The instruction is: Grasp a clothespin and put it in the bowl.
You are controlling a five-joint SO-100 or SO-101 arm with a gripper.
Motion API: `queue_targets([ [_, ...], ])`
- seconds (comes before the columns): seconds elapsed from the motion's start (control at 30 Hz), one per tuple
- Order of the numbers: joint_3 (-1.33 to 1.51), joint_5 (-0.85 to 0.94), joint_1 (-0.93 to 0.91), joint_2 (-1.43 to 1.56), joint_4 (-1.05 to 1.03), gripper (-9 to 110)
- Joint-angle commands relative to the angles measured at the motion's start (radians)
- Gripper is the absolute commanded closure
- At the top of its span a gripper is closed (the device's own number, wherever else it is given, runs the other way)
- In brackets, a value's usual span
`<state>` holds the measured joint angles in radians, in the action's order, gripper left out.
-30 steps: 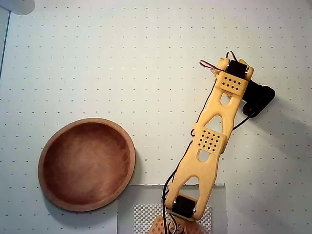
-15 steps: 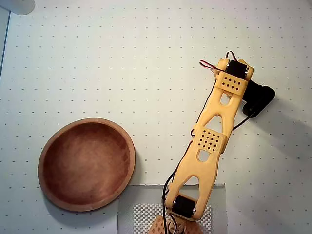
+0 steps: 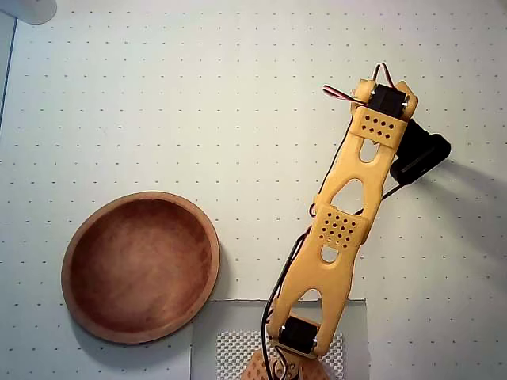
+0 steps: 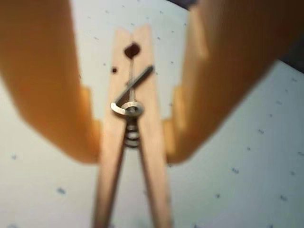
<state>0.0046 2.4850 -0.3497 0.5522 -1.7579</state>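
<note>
From overhead we see the round wooden bowl point(image 3: 141, 267) sitting lower left on the dotted tabletop point(image 3: 198, 103), well apart from the yellow arm point(image 3: 344, 226). At the wrist, our jaws point(image 4: 132, 142) pinch the clothespin point(image 4: 131, 142): smooth tan wood, steel spring, long axis vertical, prongs down.

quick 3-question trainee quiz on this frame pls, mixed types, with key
1. True or false: in the overhead view the bowl already holds the clothespin.
2. In the wrist view, the clothespin lies: A) between the two orange fingers, B) outside them, C) not visible.
3. In the overhead view, on which side of the arm is the bowl?

Key: 1 false, the bowl is empty. 2 A; contact is hard to judge through the blur. 3 The left.
</note>
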Motion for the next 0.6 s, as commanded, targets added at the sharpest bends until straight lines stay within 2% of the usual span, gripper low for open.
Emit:
queue_targets([
  [0.0,-0.021,-0.035,0.011,0.219,-0.031,105],
  [0.2,0.052,-0.069,0.055,0.422,-0.031,105],
  [0.57,0.568,-0.190,0.186,0.887,-0.031,105],
])
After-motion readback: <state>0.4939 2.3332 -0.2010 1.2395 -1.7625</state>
